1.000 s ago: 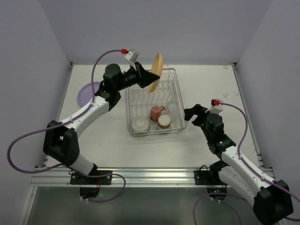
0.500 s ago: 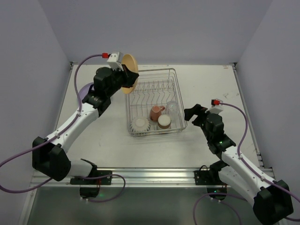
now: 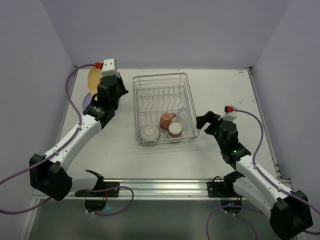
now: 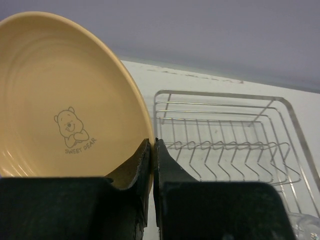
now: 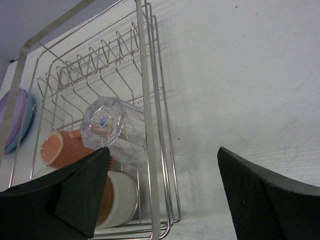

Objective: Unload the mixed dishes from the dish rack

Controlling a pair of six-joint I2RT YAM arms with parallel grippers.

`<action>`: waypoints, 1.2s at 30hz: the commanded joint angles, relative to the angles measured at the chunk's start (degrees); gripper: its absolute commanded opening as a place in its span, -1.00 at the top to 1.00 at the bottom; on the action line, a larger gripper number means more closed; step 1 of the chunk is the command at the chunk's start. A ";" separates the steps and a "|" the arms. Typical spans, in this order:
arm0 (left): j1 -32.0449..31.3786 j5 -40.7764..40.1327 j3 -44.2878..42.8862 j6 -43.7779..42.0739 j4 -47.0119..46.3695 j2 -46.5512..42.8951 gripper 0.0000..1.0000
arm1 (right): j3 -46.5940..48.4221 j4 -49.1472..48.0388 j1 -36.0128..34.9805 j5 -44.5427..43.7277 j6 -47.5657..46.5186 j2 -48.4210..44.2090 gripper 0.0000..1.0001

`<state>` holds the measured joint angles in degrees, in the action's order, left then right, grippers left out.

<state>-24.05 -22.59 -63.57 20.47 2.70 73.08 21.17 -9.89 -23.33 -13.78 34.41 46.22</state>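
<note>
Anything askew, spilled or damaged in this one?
Nothing spilled or broken. The clear glass and the pink mug stand mouth down in the dish rack, not upright. The left gripper pinches the yellow plate by its rim.

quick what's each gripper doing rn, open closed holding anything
Left gripper: closed on the rim of the yellow-orange plate.
Right gripper: open, holding nothing.

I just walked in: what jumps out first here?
The left gripper pinches a yellow plate, printed with a cartoon bear, at the far left of the table. The central wire dish rack holds a pink mug, a clear glass, a cup and a white bowl.
</note>
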 commanded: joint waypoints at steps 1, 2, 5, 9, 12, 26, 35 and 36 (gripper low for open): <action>0.32 -11.32 1.78 -3.59 -1.55 -1.27 1.00 | 1.33 -1.71 0.13 0.86 -0.93 0.98 -0.81; 0.41 -12.12 2.04 -3.77 -1.64 -0.75 1.00 | 1.42 -1.71 0.13 0.86 -0.84 1.33 -0.81; 0.50 -13.44 2.22 -4.38 -1.64 1.09 1.00 | 1.68 -1.71 0.13 1.30 -0.84 1.60 -0.81; 0.94 -14.41 1.00 -4.04 -1.65 4.26 1.00 | 1.60 -1.97 0.13 1.48 -1.02 1.77 -0.82; 1.03 -15.55 0.29 -3.86 -1.64 6.63 1.00 | 1.68 -1.97 0.13 1.56 -0.93 1.95 -0.82; 2.43 -19.68 -3.49 -3.68 -4.28 15.78 1.00 | 1.77 -2.85 0.13 2.88 -1.10 2.83 -0.85; 5.07 -18.99 -4.46 -3.24 -4.98 19.82 1.00 | 1.33 -3.82 0.13 3.23 -1.72 2.83 -0.86; 5.24 -18.64 -4.54 -3.16 -5.16 20.43 1.00 | 1.42 -3.99 0.13 3.23 -2.07 2.83 -0.86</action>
<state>-19.92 -39.16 -65.17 17.37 1.96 92.64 21.19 -11.20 -23.33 -10.90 33.76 48.82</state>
